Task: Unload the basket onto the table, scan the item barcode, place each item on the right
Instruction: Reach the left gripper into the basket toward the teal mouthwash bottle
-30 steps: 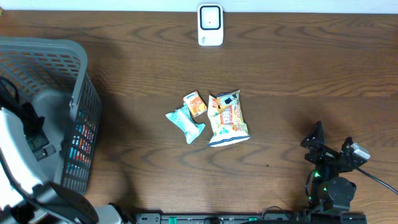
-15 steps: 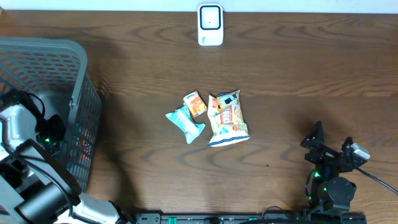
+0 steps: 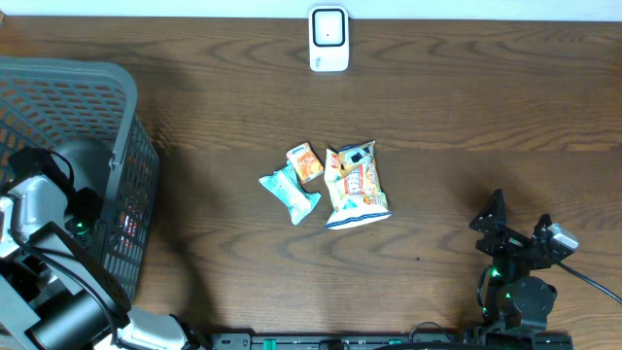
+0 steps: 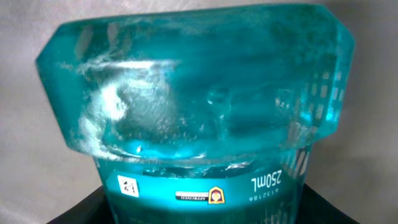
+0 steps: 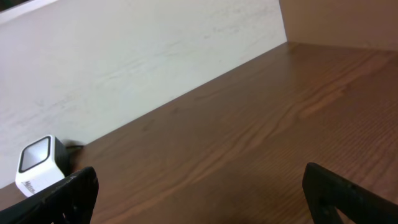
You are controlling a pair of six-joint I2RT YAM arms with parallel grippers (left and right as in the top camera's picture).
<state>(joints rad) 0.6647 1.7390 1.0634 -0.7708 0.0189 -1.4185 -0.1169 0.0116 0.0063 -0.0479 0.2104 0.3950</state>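
- Overhead: the left arm (image 3: 44, 209) reaches down into the grey mesh basket (image 3: 121, 117), and its gripper is hidden from above. What the basket holds is hard to make out here. Only patches of colour show through the wall beside the arm.
- Overhead: the barcode scanner (image 3: 328, 39) stands well away from both arms, with nothing in front of it. A teal packet (image 3: 290, 192), a small orange box (image 3: 305, 161) and a snack bag (image 3: 358, 185) lie together between the arms. The scan looks not yet begun; the pick comes first.
- Left wrist: a teal translucent bottle (image 4: 199, 106) marked 250 mL fills the view right in front of the left gripper (image 4: 205, 208), between its dark fingers. It is most likely already clamped. It would then have to be lifted out and its barcode shown to the scanner.
- Right wrist: the right gripper (image 5: 202, 190) is spread wide and holds nothing. The scanner (image 5: 40, 165) sits far ahead, to its left.
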